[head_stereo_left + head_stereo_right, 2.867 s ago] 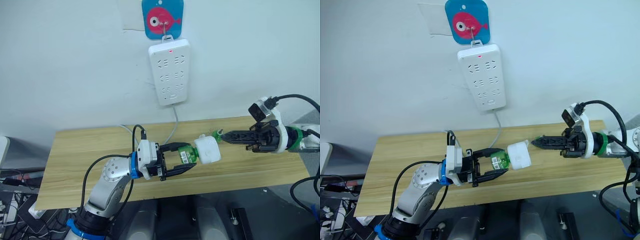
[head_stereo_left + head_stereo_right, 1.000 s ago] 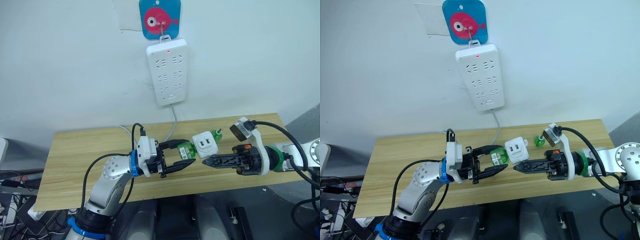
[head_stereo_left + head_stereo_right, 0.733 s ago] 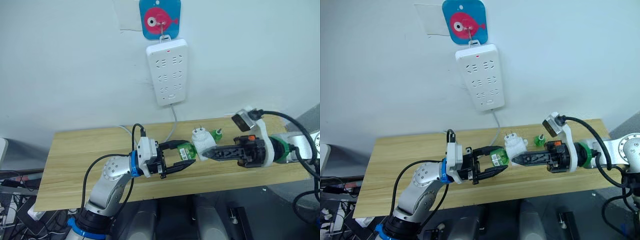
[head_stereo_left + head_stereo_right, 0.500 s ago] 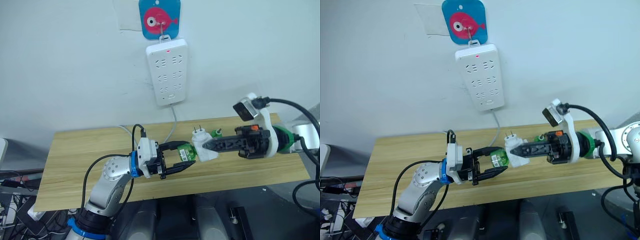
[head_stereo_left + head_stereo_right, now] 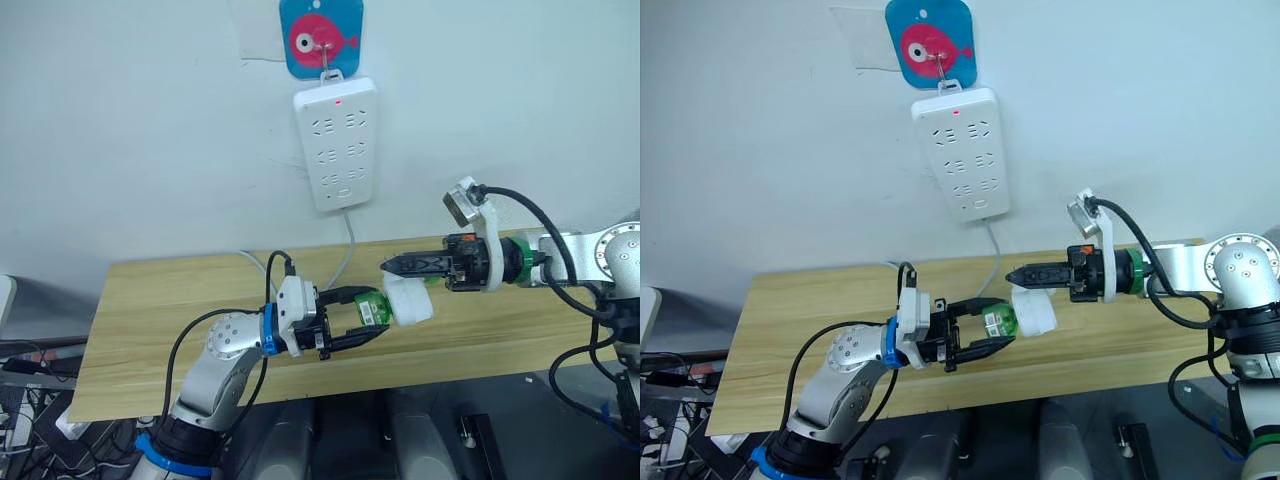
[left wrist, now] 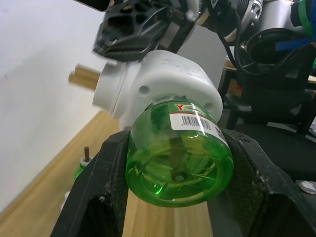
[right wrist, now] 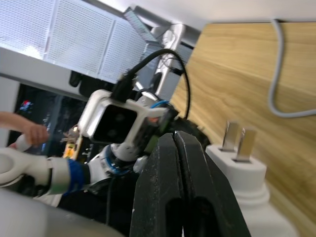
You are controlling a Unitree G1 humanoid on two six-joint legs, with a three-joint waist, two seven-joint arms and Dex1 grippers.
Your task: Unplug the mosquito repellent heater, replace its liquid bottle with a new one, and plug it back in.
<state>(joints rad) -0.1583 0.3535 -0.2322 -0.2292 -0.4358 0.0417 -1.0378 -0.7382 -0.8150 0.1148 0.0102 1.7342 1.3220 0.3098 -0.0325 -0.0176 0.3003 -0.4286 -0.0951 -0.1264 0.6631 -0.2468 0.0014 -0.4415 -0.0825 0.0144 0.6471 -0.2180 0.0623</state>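
Mid bottle swap: my left gripper point(image 5: 362, 322) clamps the green bottle point(image 6: 178, 164), heater point(image 5: 409, 302) at frame centre; my right gripper point(image 5: 388, 266), fingers together, must grip it

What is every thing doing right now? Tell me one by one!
mosquito repellent heater: unplugged, off the table, green bottle fitted.
green liquid bottle: gripped between the left gripper's fingers.
left gripper: shut on the bottle.
right gripper: shut, tips at the heater's top.
power strip: hanging on the wall, red light on, sockets empty.
second green bottle: standing on the table.
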